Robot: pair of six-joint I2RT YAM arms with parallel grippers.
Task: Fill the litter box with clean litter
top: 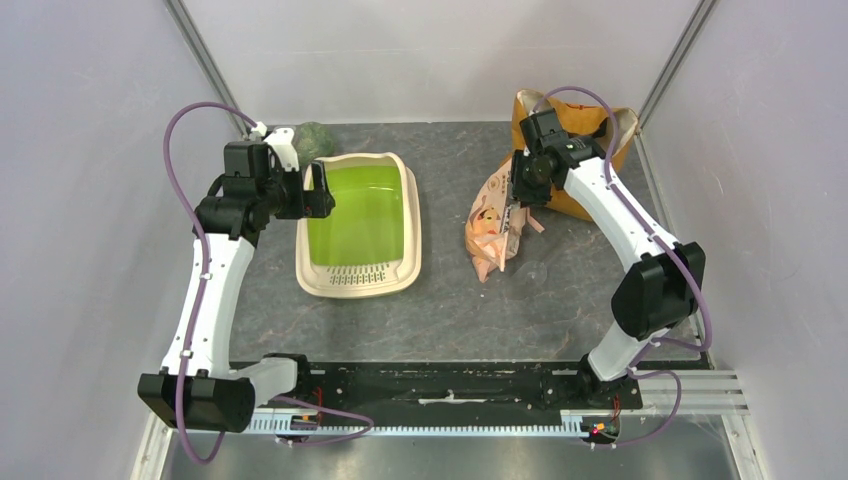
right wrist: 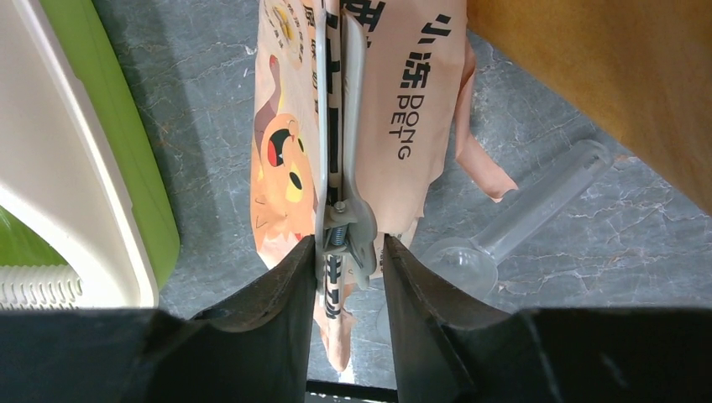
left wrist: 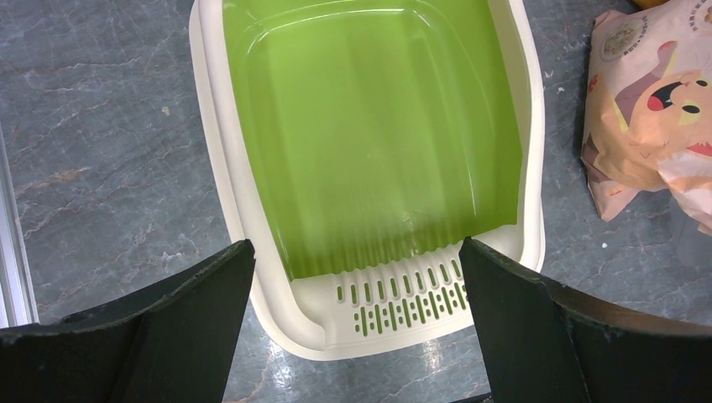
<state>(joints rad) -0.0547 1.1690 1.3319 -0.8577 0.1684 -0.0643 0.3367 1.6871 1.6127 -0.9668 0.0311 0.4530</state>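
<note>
The litter box (top: pixel 413 232) sits left of the middle in the top view. Its long side runs up and down the frame. The end with the slotted ledge (top: pixel 357 271) points to the bottom. The inside is bright green.

The left gripper (top: pixel 318 190) hangs over the box's upper left rim with its jaws spread wide.

Right of the box, on the grey table (top: pixel 450 300), lies a peach bag with a cartoon cat (top: pixel 487 228). The right gripper (right wrist: pixel 348 252) is closing on a metal clip (right wrist: pixel 351 220) on that bag, with its jaws close together.

A clear plastic scoop (right wrist: pixel 520 222) lies just beside the bag. A mustard-yellow fabric bag (top: pixel 592 118) stands at the upper right. A dark green round thing (top: pixel 318 140) sits near the box's top left corner.
</note>
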